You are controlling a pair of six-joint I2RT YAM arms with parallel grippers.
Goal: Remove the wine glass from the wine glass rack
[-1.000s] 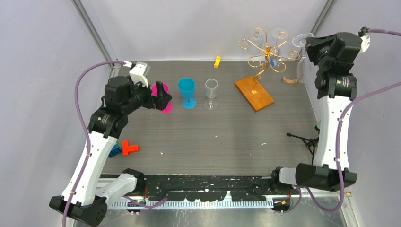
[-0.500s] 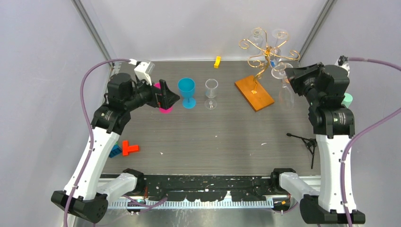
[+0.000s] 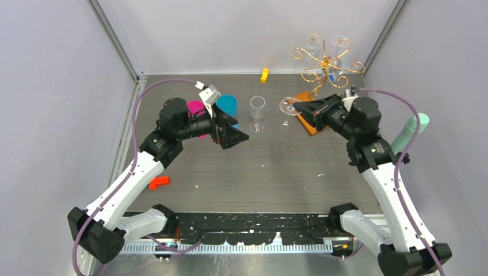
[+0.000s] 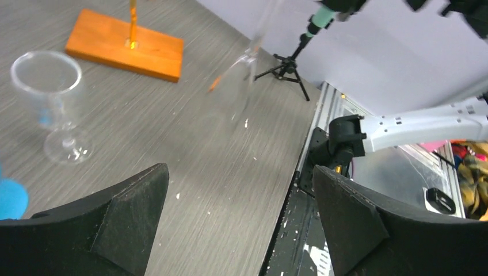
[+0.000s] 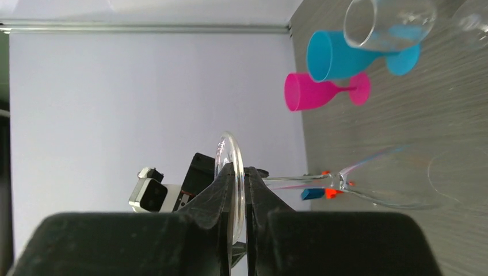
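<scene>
Red block (image 3: pixel 159 182): nearest item, on the table beside my left arm.
Left claw (image 3: pixel 233 135): spread wide and holding nothing, above the table in front of the blue goblet (image 3: pixel 226 103).
Right claw (image 3: pixel 298 109): pinched onto the foot of the wine glass (image 5: pixel 345 183).
Wine glass: tilted, off the rack (image 3: pixel 325 62), between the clear goblet (image 3: pixel 256 114) and the wooden base (image 4: pixel 124 49).
Goblets: pink goblet (image 3: pixel 195 108), blue and clear, in a row.
Rack: gold wire, far right; two other glasses (image 3: pixel 312 41) hang on it.
Yellow block (image 3: pixel 264 75): far edge.
</scene>
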